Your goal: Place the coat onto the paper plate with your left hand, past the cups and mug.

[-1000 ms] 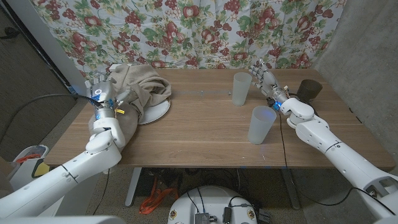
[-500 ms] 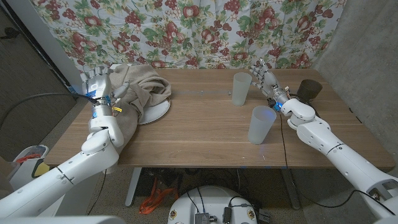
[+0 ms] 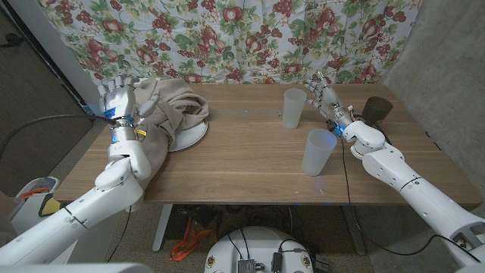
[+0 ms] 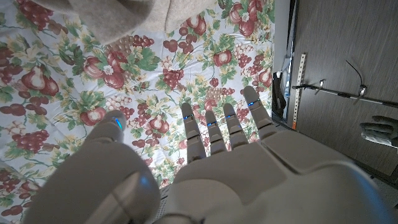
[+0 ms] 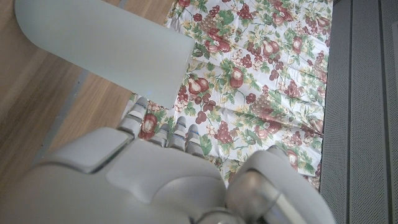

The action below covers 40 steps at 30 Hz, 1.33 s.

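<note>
The wooden table point(image 3: 258, 155) has broad bare room at its middle and near edge; the tan coat point(image 3: 163, 114) is heaped at the far left corner, trailing toward the near-left edge (partly over the paper plate point(image 3: 193, 135)); two frosted cups point(image 3: 318, 152) stand right; the left hand point(image 3: 117, 98) is raised, fingers spread, holding nothing; the right hand point(image 3: 322, 95) is likewise loosely apart and empty.
</note>
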{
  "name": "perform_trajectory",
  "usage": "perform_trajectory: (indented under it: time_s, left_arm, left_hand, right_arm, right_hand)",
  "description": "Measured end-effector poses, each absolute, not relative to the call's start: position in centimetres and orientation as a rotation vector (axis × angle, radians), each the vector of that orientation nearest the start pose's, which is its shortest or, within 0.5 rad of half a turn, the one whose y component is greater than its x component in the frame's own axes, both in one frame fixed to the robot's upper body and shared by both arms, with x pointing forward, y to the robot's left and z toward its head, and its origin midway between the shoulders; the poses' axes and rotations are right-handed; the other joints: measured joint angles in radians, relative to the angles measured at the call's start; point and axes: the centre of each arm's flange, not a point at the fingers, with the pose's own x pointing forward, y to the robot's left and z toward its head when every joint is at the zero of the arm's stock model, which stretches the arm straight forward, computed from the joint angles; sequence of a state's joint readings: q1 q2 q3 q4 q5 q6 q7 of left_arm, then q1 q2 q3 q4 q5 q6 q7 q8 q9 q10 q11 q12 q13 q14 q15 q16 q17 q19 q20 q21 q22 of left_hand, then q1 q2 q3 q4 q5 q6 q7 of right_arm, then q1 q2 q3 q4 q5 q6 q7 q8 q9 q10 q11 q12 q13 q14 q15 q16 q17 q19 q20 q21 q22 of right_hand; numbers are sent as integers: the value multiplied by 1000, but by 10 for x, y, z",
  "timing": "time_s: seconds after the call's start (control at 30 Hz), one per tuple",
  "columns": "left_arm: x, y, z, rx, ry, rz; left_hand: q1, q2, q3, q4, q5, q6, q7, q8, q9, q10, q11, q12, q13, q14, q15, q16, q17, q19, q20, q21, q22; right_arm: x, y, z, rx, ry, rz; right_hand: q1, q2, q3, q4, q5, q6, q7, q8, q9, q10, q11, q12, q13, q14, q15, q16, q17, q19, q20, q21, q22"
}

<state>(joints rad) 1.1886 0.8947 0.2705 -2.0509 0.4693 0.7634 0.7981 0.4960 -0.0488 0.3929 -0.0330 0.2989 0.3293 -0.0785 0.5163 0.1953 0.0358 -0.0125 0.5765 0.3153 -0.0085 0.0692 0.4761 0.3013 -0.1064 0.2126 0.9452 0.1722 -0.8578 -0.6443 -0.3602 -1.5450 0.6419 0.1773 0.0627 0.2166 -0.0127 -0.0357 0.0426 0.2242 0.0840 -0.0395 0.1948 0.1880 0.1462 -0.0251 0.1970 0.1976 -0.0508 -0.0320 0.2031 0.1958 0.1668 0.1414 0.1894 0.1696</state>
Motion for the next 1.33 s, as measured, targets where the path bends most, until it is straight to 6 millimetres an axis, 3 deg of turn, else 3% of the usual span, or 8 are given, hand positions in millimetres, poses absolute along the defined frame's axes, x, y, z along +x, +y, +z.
perform_trajectory:
  time_s: [0.37,0.6,0.77,0.97,1.2,1.23,1.33]
  left_arm:
    - [474,364,27,1085,-718,961]
    - [476,356,27,1040,-761,892]
    - [479,355,24,987,-776,840]
    - [485,355,20,911,-794,755]
    - [484,364,19,879,-788,750]
    - [488,350,19,792,-810,601]
    - [488,349,19,776,-808,576]
  left_hand:
    - [-50,47,3,17,-19,-66,1,-54,0,-21,7,-29,-21,-2,9,-22,-30,0,0,-25,0]
    - [-77,42,-5,25,-32,-93,0,-77,-5,-27,13,-43,-32,-15,15,-35,-46,0,0,-43,0]
    - [-132,50,-23,43,-65,-170,-3,-132,-5,-41,17,-66,-45,-15,15,-51,-62,1,0,-66,0]
    - [-157,57,-23,43,-89,-270,-16,-198,-5,-70,20,-93,-60,-45,35,-78,-83,6,-2,-104,0]
    - [-165,52,-23,43,-97,-273,-20,-205,-5,-91,23,-112,-65,-64,53,-97,-92,-16,-2,-126,0]
    - [-165,52,-23,43,-97,-273,-20,-205,-5,-94,21,-112,-67,-64,54,-97,-92,-18,-4,-129,0]
    - [-165,52,-23,43,-103,-269,-16,-205,-5,-100,25,-118,-69,-70,59,-102,-94,-18,-3,-136,0]
  right_arm:
    - [602,-275,31,-110,-660,313]
    - [597,-275,31,-117,-662,307]
    - [594,-275,31,-121,-659,300]
    - [592,-275,30,-124,-659,298]
    - [590,-276,32,-121,-677,296]
    - [590,-275,32,-121,-681,298]
    - [592,-277,26,-111,-673,295]
  right_hand:
    - [0,0,0,0,0,0,0,0,0,0,0,0,0,6,-6,0,0,0,0,0,0]
    - [0,0,0,0,0,0,0,0,0,0,0,0,0,6,-6,0,0,0,0,0,0]
    - [0,0,0,0,0,0,0,0,0,0,0,0,0,9,-2,0,0,4,4,0,0]
    - [0,0,0,0,0,0,0,0,0,4,4,0,0,9,-2,0,0,5,5,0,0]
    - [0,0,0,0,0,0,0,0,0,4,4,0,0,18,0,0,0,9,1,0,0]
    - [0,0,0,0,0,0,0,0,0,4,4,0,0,18,0,0,0,11,0,0,0]
    - [0,0,0,0,0,0,0,0,0,4,4,0,0,18,0,0,0,11,0,0,0]
